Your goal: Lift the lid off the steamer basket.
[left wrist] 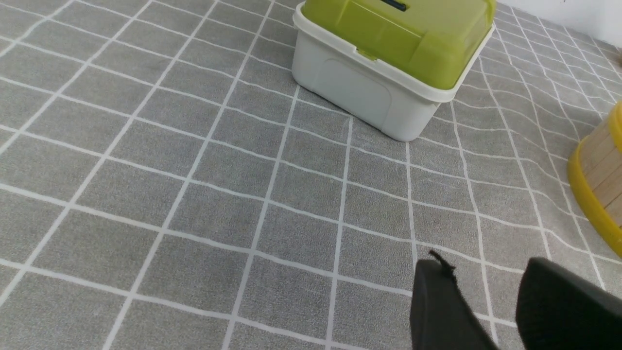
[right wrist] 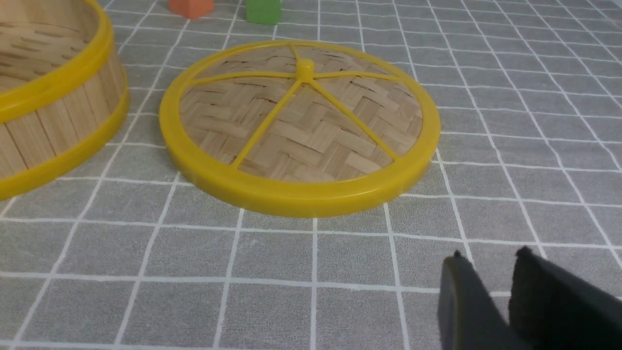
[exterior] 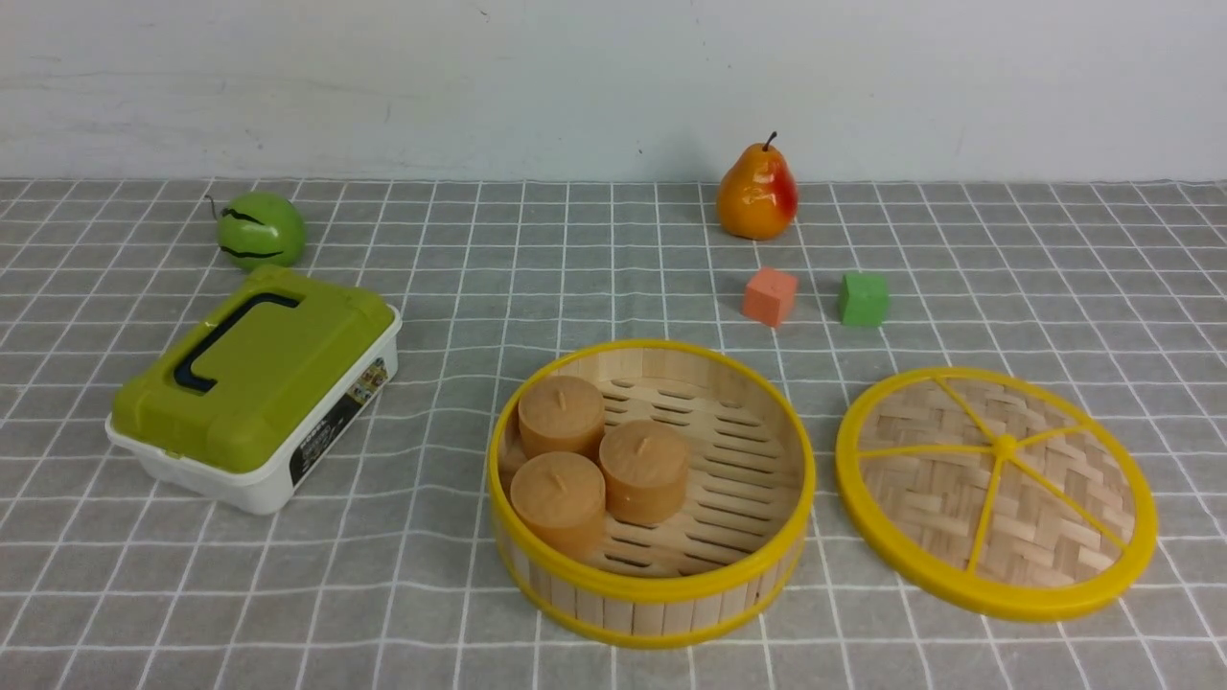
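Hands [right wrist: 486,262] mostly cut off, fingertips only.

Steamer basket [right wrist: 53,97]: cut off at right wrist frame edge. Box [left wrist: 388,63]: top cropped in left wrist view. Three candles: all visible in front view.

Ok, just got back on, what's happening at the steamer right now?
The lid is already off, lying flat on the cloth to the right of the steamer basket, which sits open with three brown cakes inside. Neither gripper holds anything: the right gripper is near the lid, empty, and the left gripper is by the green-lidded box.
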